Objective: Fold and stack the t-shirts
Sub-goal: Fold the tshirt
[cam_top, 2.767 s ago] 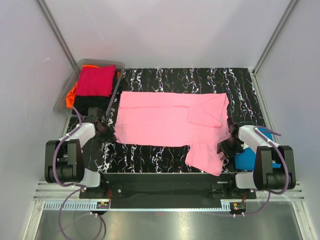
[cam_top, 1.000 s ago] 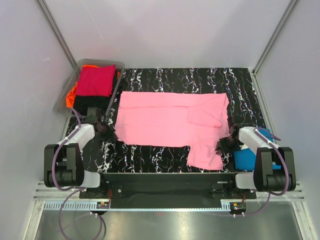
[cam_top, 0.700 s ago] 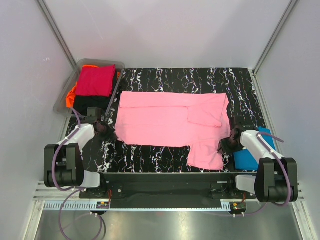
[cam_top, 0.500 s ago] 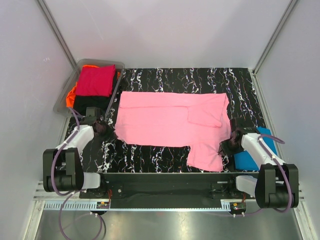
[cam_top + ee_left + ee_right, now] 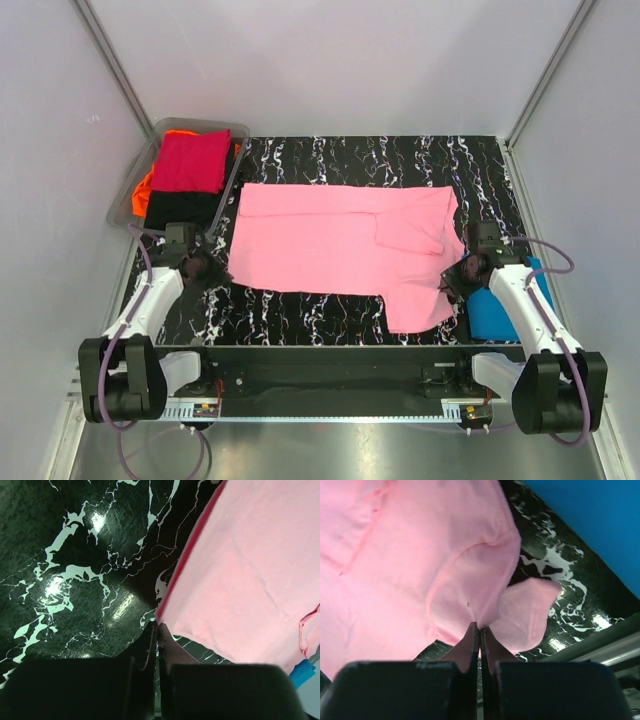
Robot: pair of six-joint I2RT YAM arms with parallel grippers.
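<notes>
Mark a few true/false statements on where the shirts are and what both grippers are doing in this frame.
1. The pink t-shirt lies spread out on the table. True.
2. The right gripper hangs open over the blue t-shirt. False: it is shut, pinching a fold of the pink t-shirt at that shirt's near right part.
3. The crimson t-shirt is on top of the pile in the bin. True.
4. The blue t-shirt is in the bin. False: it lies at the table's near right corner, next to the right arm.
5. The left gripper is shut at the pink t-shirt's near left corner. True.
</notes>
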